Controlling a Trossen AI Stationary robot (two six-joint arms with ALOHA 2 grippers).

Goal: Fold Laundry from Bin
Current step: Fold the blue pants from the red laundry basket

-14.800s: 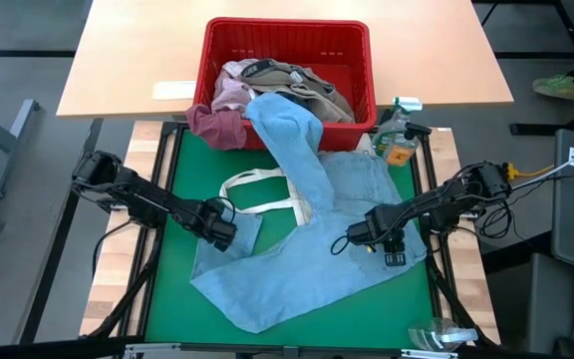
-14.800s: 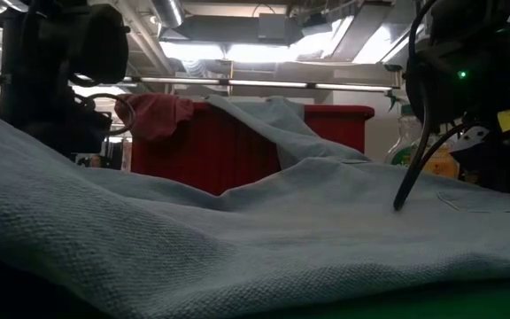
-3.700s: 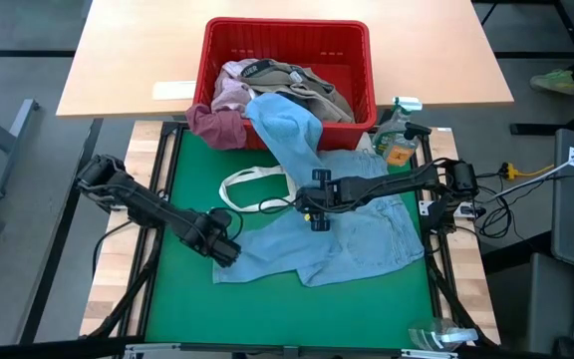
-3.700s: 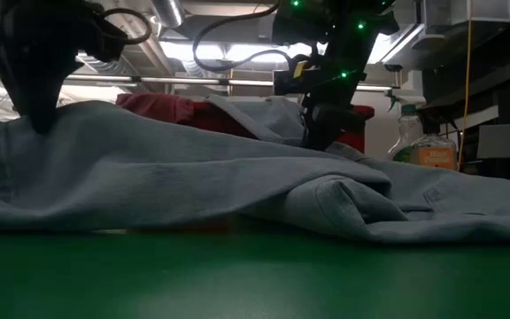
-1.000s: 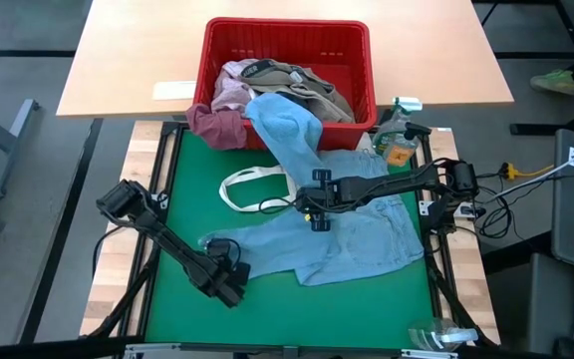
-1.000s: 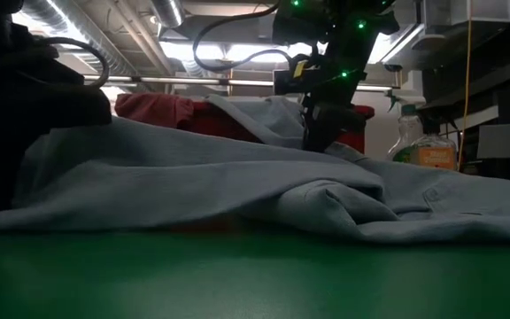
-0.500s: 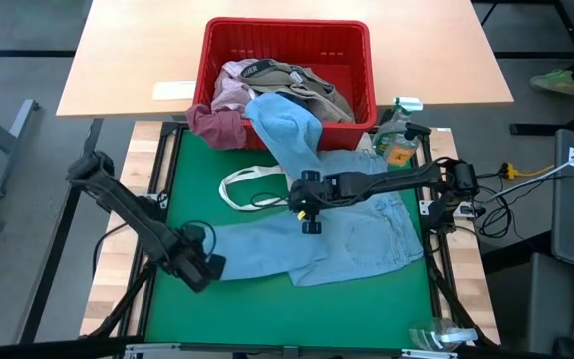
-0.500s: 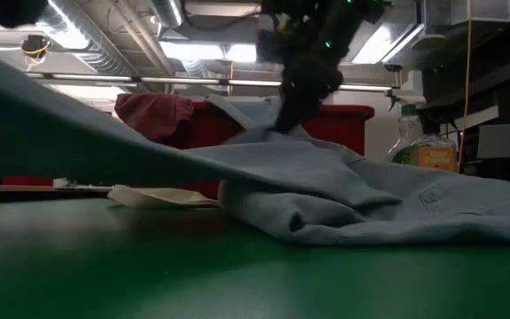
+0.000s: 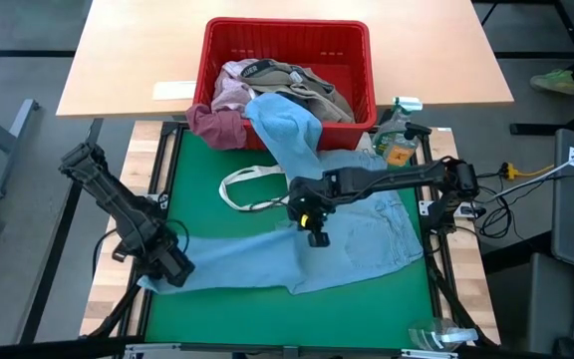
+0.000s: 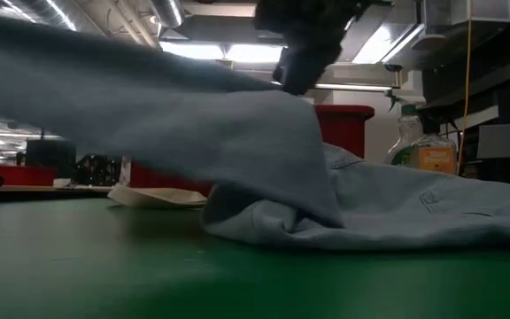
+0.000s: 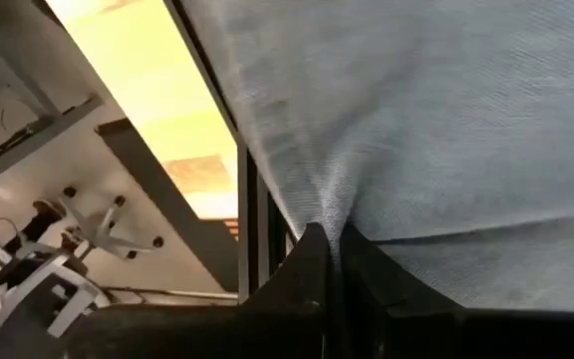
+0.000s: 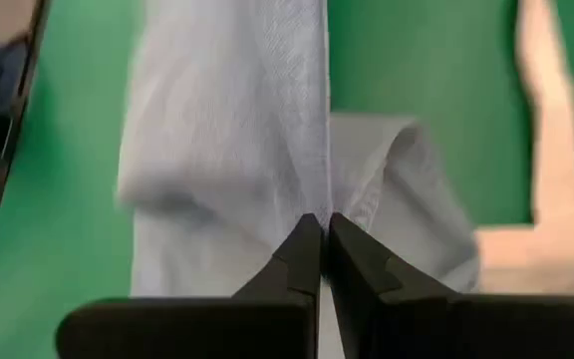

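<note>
A light blue garment lies stretched across the green mat, one end trailing up over the front rim of the red bin and the other pulled out toward the mat's left edge. The left gripper pinches that far end at the mat's left border, its fingers clamped tight on a gathered pucker of cloth, as the left wrist view shows. The right gripper grips the same garment near the middle of the mat, fingers closed on a raised fold; in the low view the fabric rises from the mat in a lifted sheet between the two arms. Inside the bin sit the rest of the laundry: a khaki-grey piece, a pale pink piece, and a maroon piece spilling over the bin's front left corner. A flat white tote bag lies on the mat just beside the blue garment, its handles looped, partly under the cloth. A spray bottle stands at the mat's far right corner, near the bin. The bin rests on a light wooden tabletop beyond the mat.
</note>
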